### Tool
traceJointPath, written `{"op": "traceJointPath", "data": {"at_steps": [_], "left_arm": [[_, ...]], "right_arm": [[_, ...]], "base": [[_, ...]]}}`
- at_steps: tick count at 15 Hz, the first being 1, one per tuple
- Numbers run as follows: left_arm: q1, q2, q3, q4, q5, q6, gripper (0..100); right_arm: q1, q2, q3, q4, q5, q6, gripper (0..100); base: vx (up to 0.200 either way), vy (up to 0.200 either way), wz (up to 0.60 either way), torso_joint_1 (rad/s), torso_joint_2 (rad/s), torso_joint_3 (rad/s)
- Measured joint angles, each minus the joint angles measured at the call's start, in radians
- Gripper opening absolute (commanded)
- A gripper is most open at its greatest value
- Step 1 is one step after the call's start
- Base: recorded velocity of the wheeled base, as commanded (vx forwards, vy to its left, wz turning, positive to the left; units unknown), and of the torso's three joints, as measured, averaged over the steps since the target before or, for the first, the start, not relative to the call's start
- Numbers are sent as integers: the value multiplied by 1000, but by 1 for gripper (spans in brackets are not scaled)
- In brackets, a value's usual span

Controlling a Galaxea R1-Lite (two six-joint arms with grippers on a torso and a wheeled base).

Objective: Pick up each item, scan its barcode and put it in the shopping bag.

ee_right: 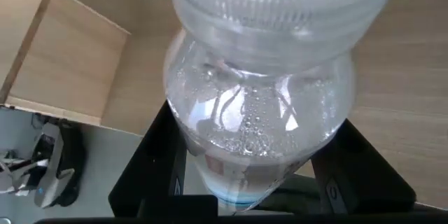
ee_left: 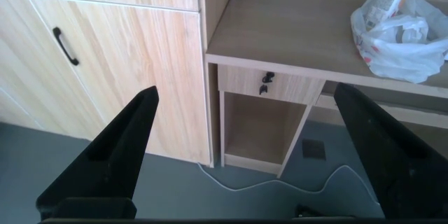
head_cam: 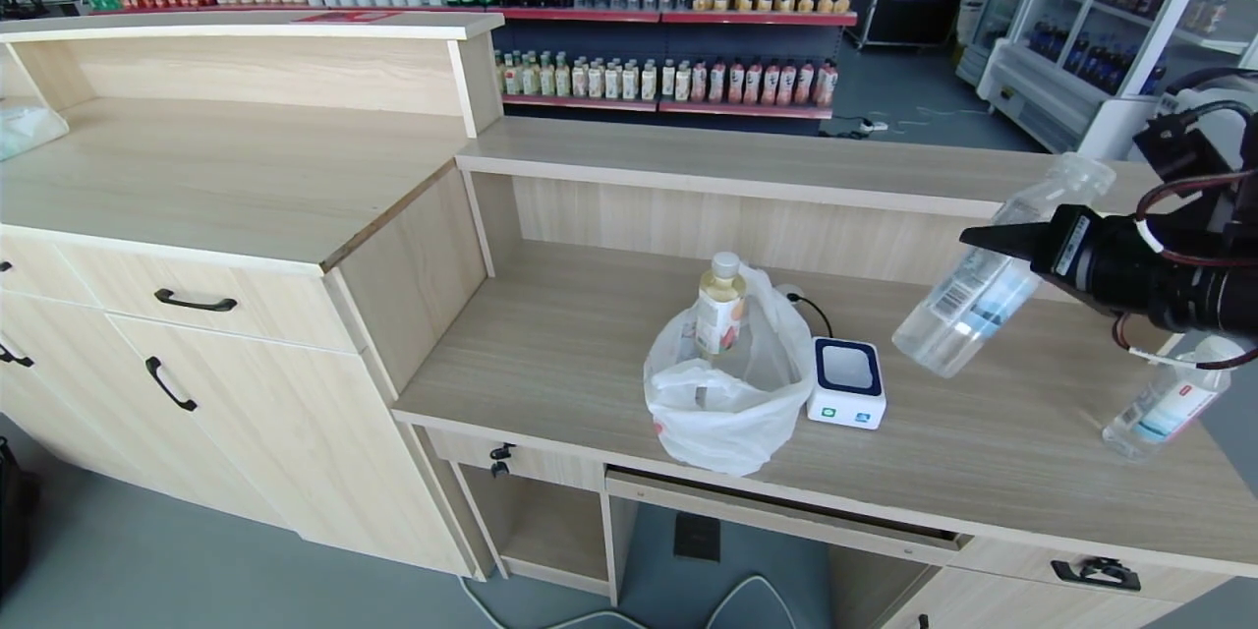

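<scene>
Down by the pale wood-grain cabinet [ee_left: 140, 56], the left gripper [ee_left: 245, 91] hung spread wide, empty. On the counter [head_cam: 590, 344] a crinkled white shopping bag [head_cam: 727, 403] held a capped bottle [head_cam: 720, 310], a boxy scanner [head_cam: 846, 381] just beside it. Farther right, the right gripper [head_cam: 1002, 251] clamped a clear, tilted water bottle [head_cam: 968, 305], barcode showing, above the counter.

Right end effector [head_cam: 991, 251] clamped, aloft

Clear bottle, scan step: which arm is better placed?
Right. The right end effector grips the clear bottle, tilted near the scanner; the left end effector is open, down by the cabinet.
</scene>
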Motion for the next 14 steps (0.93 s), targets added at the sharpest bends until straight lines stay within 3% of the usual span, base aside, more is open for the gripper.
{"op": "traceJointPath", "data": {"at_steps": [5, 8, 14], "left_arm": [[0, 0, 0, 0, 0, 0, 100], [0, 0, 0, 0, 0, 0, 100], [0, 0, 0, 0, 0, 0, 100]], "right_arm": [[199, -206, -8, 80, 82, 60, 0], [253, -298, -6, 125, 174, 64, 0], [366, -441, -5, 257, 247, 63, 0]], "base": [[0, 0, 0, 0, 0, 0], [0, 0, 0, 0, 0, 0], [0, 0, 0, 0, 0, 0]]}}
